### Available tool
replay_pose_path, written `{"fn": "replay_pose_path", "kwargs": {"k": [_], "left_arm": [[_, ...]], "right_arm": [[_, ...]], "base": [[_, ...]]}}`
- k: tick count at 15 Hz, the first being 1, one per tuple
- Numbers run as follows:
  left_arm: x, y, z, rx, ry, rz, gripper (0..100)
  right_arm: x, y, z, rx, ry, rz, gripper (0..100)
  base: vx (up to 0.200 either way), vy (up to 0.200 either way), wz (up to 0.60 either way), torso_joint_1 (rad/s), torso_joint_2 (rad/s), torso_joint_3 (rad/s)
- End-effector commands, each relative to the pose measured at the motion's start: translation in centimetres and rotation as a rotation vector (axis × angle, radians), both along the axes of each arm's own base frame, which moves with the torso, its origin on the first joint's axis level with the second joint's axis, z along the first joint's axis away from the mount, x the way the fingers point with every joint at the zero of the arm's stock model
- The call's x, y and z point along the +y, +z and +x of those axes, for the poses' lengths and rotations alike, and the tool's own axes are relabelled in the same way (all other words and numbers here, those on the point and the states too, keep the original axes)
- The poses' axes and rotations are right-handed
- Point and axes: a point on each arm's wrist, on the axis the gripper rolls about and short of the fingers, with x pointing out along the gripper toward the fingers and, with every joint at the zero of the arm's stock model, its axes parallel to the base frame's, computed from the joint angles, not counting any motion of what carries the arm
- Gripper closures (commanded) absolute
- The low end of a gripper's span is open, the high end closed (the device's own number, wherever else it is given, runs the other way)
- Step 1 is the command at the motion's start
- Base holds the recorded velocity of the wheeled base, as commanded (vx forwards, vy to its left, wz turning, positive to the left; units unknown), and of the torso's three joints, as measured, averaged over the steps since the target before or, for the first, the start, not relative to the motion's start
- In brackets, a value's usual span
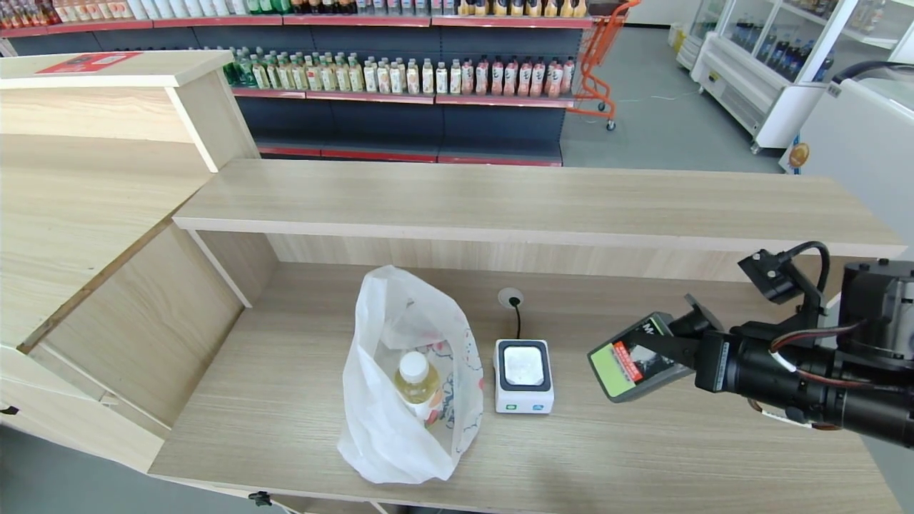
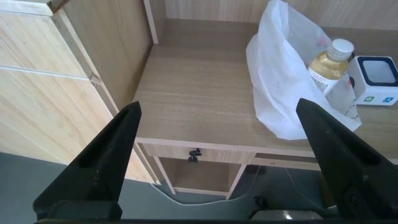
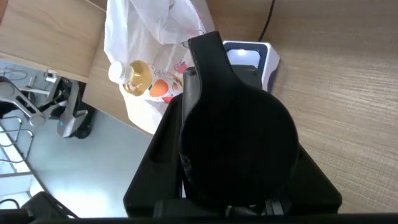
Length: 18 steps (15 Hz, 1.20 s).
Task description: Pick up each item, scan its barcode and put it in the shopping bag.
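Packet, dark, green-red label, clamped in right end effector over light-wood worktop, right of white square scanner; left end effector wide

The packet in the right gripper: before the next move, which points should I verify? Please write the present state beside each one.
1. Right gripper is shut on the packet: ok.
2. Packet is above the scanner: not ok, it hangs to the scanner's right, over the counter.
3. Barcode faces the scanner window: cannot tell.
4. Shopping bag mouth is open: ok; a bottle stands inside.
5. Left gripper is out of the way: ok, it is open and off the counter's front edge, apart from the bag.
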Motion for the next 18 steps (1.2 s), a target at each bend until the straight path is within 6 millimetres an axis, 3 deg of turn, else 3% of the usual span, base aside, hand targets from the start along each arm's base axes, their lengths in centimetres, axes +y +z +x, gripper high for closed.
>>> {"fn": "replay_pose_path", "kwargs": {"k": [1,4,6,9,11,14,15,18], "left_arm": [[0.0,0.0,0.0,0.0,0.0,-0.001,0],[0.0,0.0,0.0,0.0,0.0,0.001,0],[0.0,0.0,0.0,0.0,0.002,0.002,0],[0.0,0.0,0.0,0.0,0.0,0.002,0],[0.0,0.0,0.0,0.0,0.0,0.002,0],[0.0,0.0,0.0,0.0,0.0,0.002,0],[0.0,0.0,0.0,0.0,0.0,0.002,0],[0.0,0.0,0.0,0.0,0.0,0.002,0]], "right_arm": [[0.0,0.4,0.0,0.003,-0.005,0.009,100],[0.1,0.4,0.8,0.012,-0.01,-0.003,100],[0.7,-0.1,2.5,-0.005,0.01,-0.064,100],[1.7,-1.8,5.2,0.0,0.051,-0.151,100],[2.5,-4.2,6.3,0.055,0.088,-0.192,100],[4.3,-5.7,8.2,0.048,0.131,-0.194,100],[5.9,-6.5,10.0,0.028,0.158,-0.188,100],[8.4,-8.7,12.2,-0.018,0.204,-0.195,100]], "base": [[0.0,0.2,0.0,-0.017,0.0,0.012],[0.0,0.2,0.0,0.014,0.0,0.004],[0.0,0.0,0.0,0.0,0.0,0.0],[0.0,0.0,0.0,0.0,0.0,0.0],[0.0,0.0,0.0,0.0,0.0,0.0],[0.0,0.0,0.0,0.0,0.0,0.0],[0.0,0.0,0.0,0.0,0.0,0.0],[0.0,0.0,0.0,0.0,0.0,0.0]]}}
